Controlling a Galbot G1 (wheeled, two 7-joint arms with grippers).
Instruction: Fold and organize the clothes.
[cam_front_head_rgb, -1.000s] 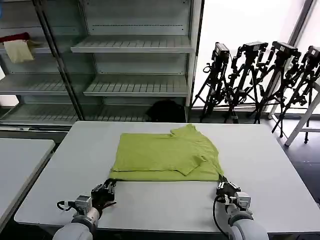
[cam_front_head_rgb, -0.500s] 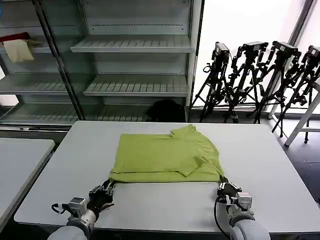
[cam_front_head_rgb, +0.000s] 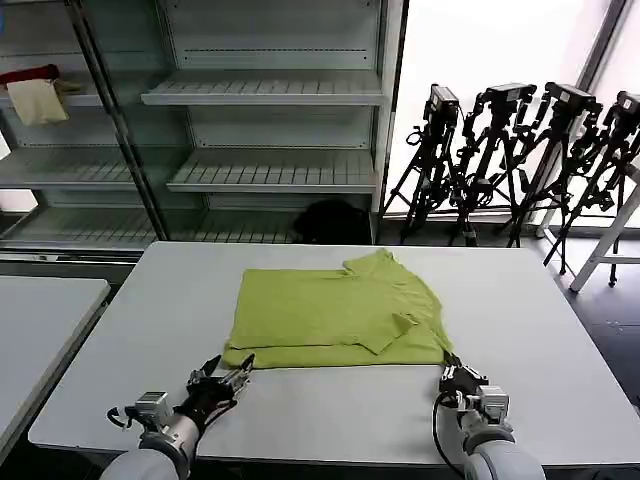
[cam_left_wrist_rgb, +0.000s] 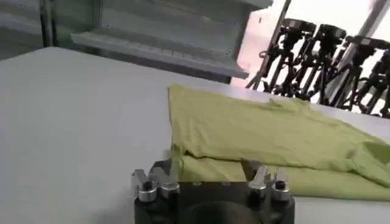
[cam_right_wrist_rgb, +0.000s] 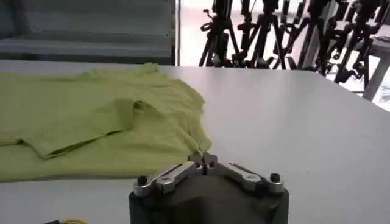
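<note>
The lime yellow-green T-shirt (cam_front_head_rgb: 335, 315) lies folded into a wide rectangle mid-table, with a sleeve turned over on its right side. At its near left corner my left gripper (cam_front_head_rgb: 232, 372) is open, and the hem sits between the spread fingers (cam_left_wrist_rgb: 172, 165). In the left wrist view the T-shirt (cam_left_wrist_rgb: 268, 137) stretches away from the left gripper (cam_left_wrist_rgb: 211, 171). My right gripper (cam_front_head_rgb: 452, 366) is at the near right corner. The right wrist view shows the right gripper (cam_right_wrist_rgb: 204, 159) shut, pinching the corner of the T-shirt (cam_right_wrist_rgb: 91, 122).
The white table (cam_front_head_rgb: 530, 330) has bare room on all sides of the shirt. A second table (cam_front_head_rgb: 40, 320) stands to the left. Behind are metal shelves (cam_front_head_rgb: 265, 95) holding red and cream cloths (cam_front_head_rgb: 35, 92). Camera tripods (cam_front_head_rgb: 520, 150) stand at the back right.
My left gripper has moved forward to the shirt's near left corner, and its fingers have spread open. The right gripper has stayed at the near right corner.
</note>
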